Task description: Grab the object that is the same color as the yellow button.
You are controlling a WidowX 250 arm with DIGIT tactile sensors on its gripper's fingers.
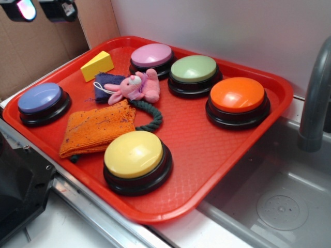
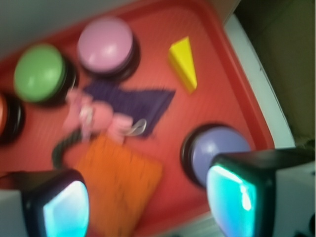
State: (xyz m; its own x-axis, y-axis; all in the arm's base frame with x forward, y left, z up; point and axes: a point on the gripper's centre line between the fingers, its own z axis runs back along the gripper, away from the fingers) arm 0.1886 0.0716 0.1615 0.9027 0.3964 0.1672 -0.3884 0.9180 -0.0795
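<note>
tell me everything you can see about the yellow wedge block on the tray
The yellow wedge block is small, solid and smooth, shaped like a cheese slice, with a plastic look. It lies by itself at the far left corner of the red tray, left of the pink button. Nothing touches it but the tray; the gripper hangs open well above, away from it.

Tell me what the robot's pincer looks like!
In the wrist view, the pincer has two chunky fingers with black rounded frames. Their inner pads glow bright turquoise, like little screens. Pale grey parts sit at the outer edges. In the exterior view, the same black pieces peek in at the top left, one glowing pinkish and blue.
</note>
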